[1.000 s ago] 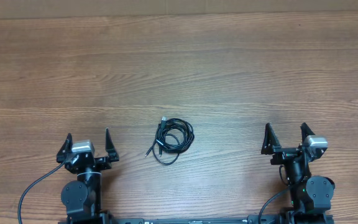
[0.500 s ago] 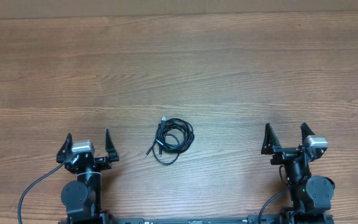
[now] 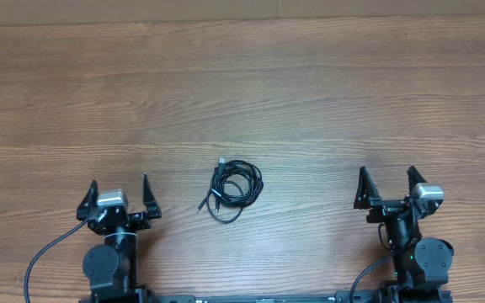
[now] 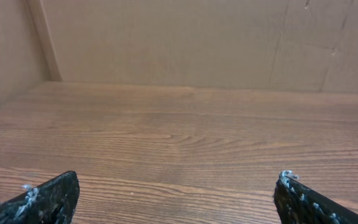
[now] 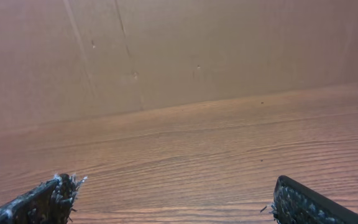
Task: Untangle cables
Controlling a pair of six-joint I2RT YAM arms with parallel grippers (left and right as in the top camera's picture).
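Note:
The cables (image 3: 233,187) lie as one small coiled black bundle on the wooden table, near the front middle in the overhead view, with plug ends sticking out at the top and lower left. My left gripper (image 3: 118,192) stands open to the bundle's left, well apart from it. My right gripper (image 3: 386,183) stands open to its right, also apart. Both wrist views show only bare wood between wide-spread fingertips (image 4: 55,196) (image 5: 303,202); the cables are out of view there.
The wooden table (image 3: 242,93) stretches far behind the bundle. A brown cardboard wall (image 4: 179,37) rises along the table's back edge, and another panel stands at the left side (image 4: 5,50). Thick black arm cables (image 3: 40,257) trail at the front edge.

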